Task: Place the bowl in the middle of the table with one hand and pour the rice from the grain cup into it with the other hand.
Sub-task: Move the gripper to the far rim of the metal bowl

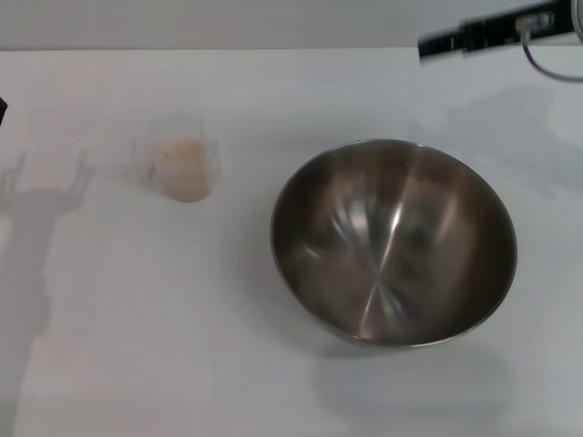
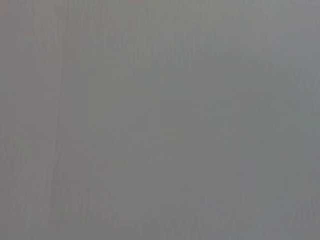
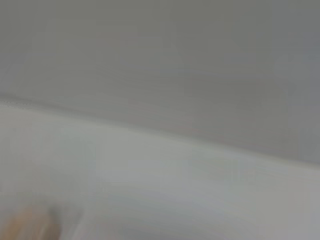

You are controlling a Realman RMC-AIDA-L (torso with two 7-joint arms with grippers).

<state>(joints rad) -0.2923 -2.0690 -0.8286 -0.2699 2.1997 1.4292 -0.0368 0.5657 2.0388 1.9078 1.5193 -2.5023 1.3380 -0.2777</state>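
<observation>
Bowl (image 1: 393,244) sat empty on the table (image 1: 137,364), slightly right of centre in the head view, its shiny inside showing only reflections. Cup (image 1: 182,166) stood upright to the left, well apart from the bowl and nearer the far edge, with rice (image 1: 184,171) filling its lower part. Neither vessel was touched by any arm.

Right gripper (image 1: 437,41) appeared as a dark tip at the far right, beyond the bowl and clear of it; whether its fingers were wide or narrow could not be told. The left gripper was not in view, only a two-pronged shadow on the table left of the cup. The left wrist view showed nothing identifiable; the right wrist view showed the table with the blurred cup of rice at its lower left corner, and a plain backdrop.

By judgement, the bowl seemed close to its place and the pour had not begun.

Risks from here:
- The cup is small, clear and light, so an off-centre approach could nudge or topple it, spilling rice on the table.
- A grip on its smooth wall could slip during tilting.
- Tipping before the cup was over the bowl would scatter grains outside the rim.
- The round-bottomed bowl could rock or slide if bumped.
</observation>
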